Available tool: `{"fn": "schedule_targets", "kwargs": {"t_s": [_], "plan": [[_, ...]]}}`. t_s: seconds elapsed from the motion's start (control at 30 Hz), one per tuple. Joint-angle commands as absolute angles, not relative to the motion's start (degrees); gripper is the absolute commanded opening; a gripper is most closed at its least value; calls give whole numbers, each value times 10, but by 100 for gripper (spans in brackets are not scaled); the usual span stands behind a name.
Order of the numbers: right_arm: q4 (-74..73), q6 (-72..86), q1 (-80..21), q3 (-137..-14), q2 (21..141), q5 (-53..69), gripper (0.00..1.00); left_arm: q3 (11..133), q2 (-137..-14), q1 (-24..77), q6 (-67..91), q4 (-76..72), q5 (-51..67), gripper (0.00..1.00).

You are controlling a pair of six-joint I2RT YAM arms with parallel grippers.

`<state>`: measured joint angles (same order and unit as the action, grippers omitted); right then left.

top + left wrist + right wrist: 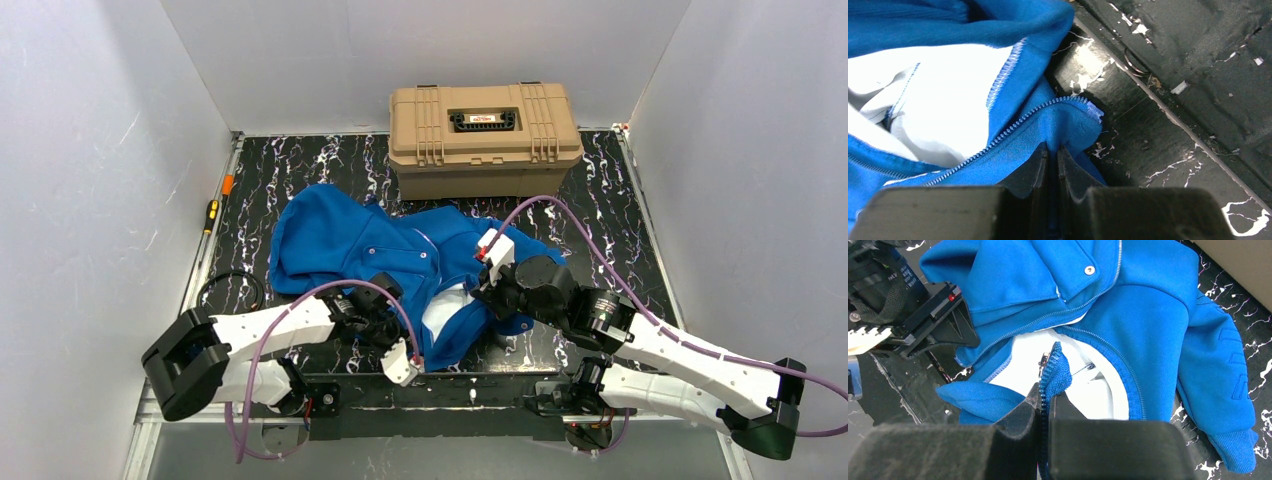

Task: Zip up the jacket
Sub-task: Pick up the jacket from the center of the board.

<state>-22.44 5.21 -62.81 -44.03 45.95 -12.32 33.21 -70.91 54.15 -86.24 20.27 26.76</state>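
Note:
The blue jacket [350, 245] lies crumpled on the black marbled table, its front open and its white lining [440, 312] showing. My left gripper [383, 318] is shut on the jacket's bottom front corner [1068, 125], just below the end of the zipper teeth [1013, 130]. My right gripper [487, 288] is shut on the other front edge [1055, 372], pinching its zipper strip and holding it raised above the lining. A small metal zipper slider [1042, 360] sits at that raised edge. The left gripper [955, 325] also shows in the right wrist view, at the left.
A tan hard-plastic case [483, 137] stands at the back of the table. A screwdriver [211, 213] lies along the left edge and a black cable loop [230, 290] beside the left arm. White walls enclose three sides. A metal rail [1168, 112] borders the near edge.

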Motion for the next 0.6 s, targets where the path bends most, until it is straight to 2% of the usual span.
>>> {"fn": "schedule_targets", "kwargs": {"t_s": [0.0, 0.3, 0.37, 0.43, 0.57], "plan": [[-214, 58, -629, -444, 451, -130, 1, 377, -663, 543, -823, 230, 263, 3], [-214, 52, -629, -444, 452, -126, 1, 476, -586, 543, -644, 343, 265, 8], [-214, 50, -629, -444, 451, -124, 1, 481, -571, 543, -626, 352, 258, 7], [-215, 49, -629, -445, 449, -123, 1, 484, -560, 543, -612, 350, 231, 0], [-222, 48, -629, -448, 435, -119, 1, 498, -554, 543, -544, 271, 123, 0]]}}
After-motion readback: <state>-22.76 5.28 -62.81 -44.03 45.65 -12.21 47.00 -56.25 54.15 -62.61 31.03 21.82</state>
